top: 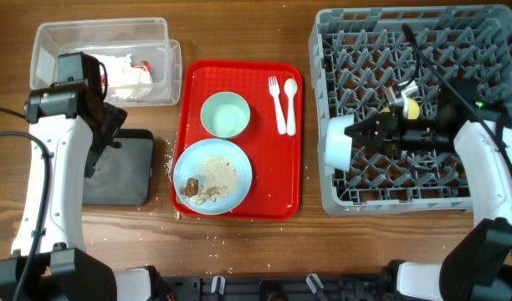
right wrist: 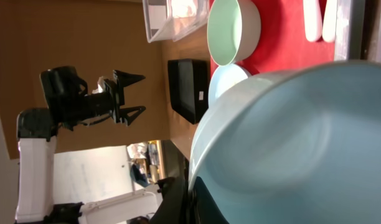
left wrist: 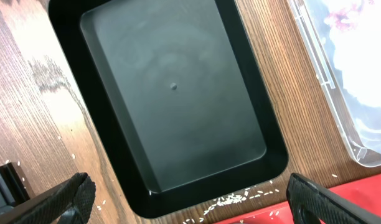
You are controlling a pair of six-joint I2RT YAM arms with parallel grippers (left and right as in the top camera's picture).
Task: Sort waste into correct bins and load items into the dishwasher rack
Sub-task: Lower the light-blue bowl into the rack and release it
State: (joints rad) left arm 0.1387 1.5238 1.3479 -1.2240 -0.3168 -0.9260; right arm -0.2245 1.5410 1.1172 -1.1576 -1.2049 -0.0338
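right gripper [top: 360, 132] pinches a pale blue bowl [top: 335, 144] tipped on edge, seemingly to slot it into the rack [top: 457, 33] below, while left gripper [left wrist: 187, 190] hangs spread above the black bin [left wrist: 172, 93].

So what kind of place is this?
Probably a lab mock-up of a dish-return station: red tray with a plate of scraps, grey dishwasher rack where the right gripper holds a pale bowl, a black bin and a clear bin, wooden table.

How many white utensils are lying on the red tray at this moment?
2. A fork and a spoon lie side by side at the upper right corner of the red tray in the overhead view. Nothing there seems hidden.
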